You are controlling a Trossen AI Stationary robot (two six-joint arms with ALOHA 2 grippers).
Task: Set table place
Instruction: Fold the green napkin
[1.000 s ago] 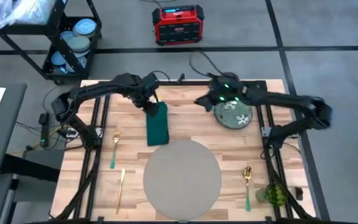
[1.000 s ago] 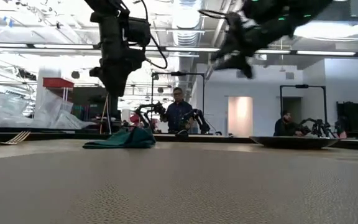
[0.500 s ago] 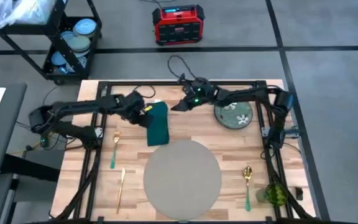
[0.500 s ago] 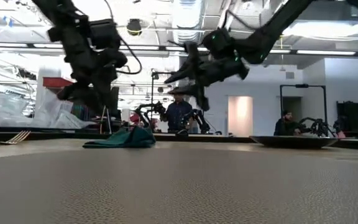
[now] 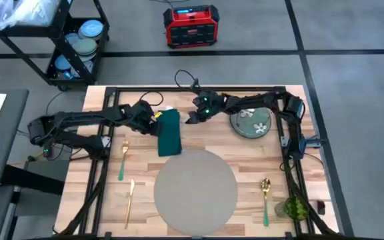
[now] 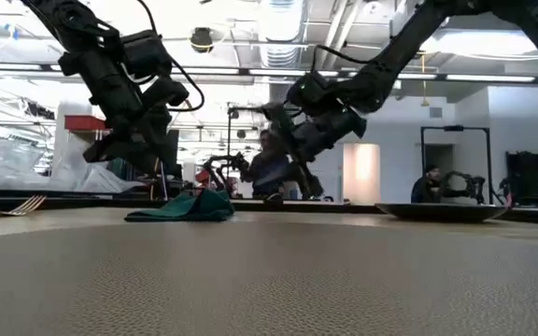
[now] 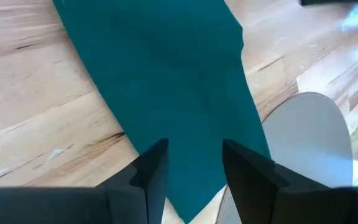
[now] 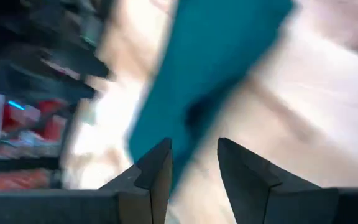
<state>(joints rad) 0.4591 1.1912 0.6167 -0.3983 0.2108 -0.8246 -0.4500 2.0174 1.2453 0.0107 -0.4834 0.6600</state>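
At the table's far edge, left of centre, napkin lies flat, long axis running far-to-near, its near end just short of the mat. Mat sits near-centre, bare, its near rim almost at the near edge.

Left gripper hovers low just beside the napkin's left far corner. Left wrist view: fingers apart by a narrow gap, nothing between them, napkin right below, mat's edge beyond it.

Right gripper hangs over bare wood between napkin and plate, just off the napkin's right side. Right wrist view is blurred; fingers stand a little apart, empty, pointed toward the napkin. Low view shows both grippers above the surface, left over the bunched napkin, right a bit lower.

Plate sits toward the far right corner, well apart from the mat. Fork and gold knife lie along the left side, spoon along the right side, green glass at the near right corner. None touches the mat.

Off the table: cart with dishes past the far left corner, red box on the floor past the far edge.
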